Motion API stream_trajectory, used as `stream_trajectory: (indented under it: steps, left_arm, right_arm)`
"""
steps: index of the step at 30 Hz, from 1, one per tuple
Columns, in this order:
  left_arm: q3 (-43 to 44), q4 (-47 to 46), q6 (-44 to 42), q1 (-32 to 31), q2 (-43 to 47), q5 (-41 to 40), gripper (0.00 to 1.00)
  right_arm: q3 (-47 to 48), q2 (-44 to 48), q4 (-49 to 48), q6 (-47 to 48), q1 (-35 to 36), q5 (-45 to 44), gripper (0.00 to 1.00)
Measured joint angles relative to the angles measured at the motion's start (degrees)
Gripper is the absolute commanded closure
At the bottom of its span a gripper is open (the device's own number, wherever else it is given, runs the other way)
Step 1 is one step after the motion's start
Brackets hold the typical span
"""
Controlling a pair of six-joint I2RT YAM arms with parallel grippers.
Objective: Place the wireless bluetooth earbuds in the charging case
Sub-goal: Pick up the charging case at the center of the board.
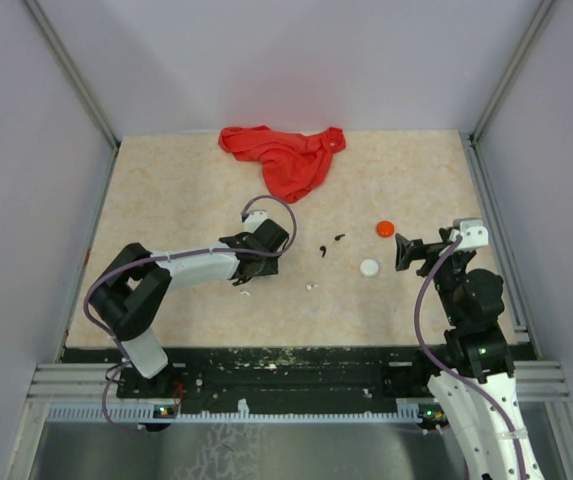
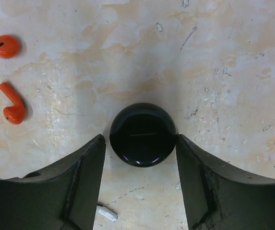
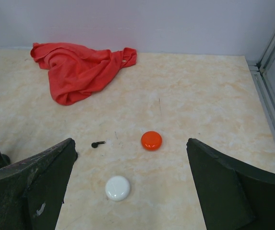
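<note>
Left wrist view: left hand [image 2: 139, 140] points down at the table [image 2: 223, 48], jaws apart and straddling the black case [image 2: 142, 134]. The finger on picture-right touches or all but touches the case rim. A sliver of table shows between the case and the other finger [image 2: 79, 191], so the case is not clamped yet. Black case is round, glossy, lid closed, lying flat on the table.

Two red earbuds [image 2: 4, 46] [image 2: 13, 106] lie loose at the picture's left edge, near each other, well apart from the case. One white earbud [image 2: 107, 212] lies on the table just by the lower edge of the picture-left finger, partly hidden.

Right wrist view: right hand [image 3: 131, 143] is spread wide and holds nothing, hanging above the table. Ahead of it lie the white case [image 3: 117, 188], nearer, and the red case [image 3: 151, 140], farther; both are closed and apart from each other. A black earbud [image 3: 98, 143] lies to the picture-left of the red case. A red cloth [image 3: 79, 67] is crumpled at the far side near the back wall.

Top view: a second black earbud [image 1: 323, 250] lies between the two hands.
</note>
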State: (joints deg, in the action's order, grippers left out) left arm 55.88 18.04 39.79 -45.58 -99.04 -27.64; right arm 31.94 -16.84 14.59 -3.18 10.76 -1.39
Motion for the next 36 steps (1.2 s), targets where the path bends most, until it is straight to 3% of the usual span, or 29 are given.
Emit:
stream_trajectory:
  steps: [11,17,26,36]
  left_arm:
    - [-0.3,-0.9,-0.3,0.2,0.1,0.2,0.58]
    - [-2.5,-4.2,-4.0,0.3,1.6,1.7,0.60]
    - [-4.5,-10.3,-19.1,0.3,9.3,9.2,0.60]
    - [-7.5,-19.1,-40.5,0.3,20.3,19.5,0.59]
  right_arm:
    - [0.0,0.0,0.0,0.0,0.0,0.2,0.02]
    - [0.1,-0.8,0.0,-1.1,0.0,1.3,0.01]
    - [6.8,-11.6,2.5,-4.7,0.0,3.7,0.02]
    - [13.2,-29.0,4.7,-9.2,0.0,17.1,0.06]
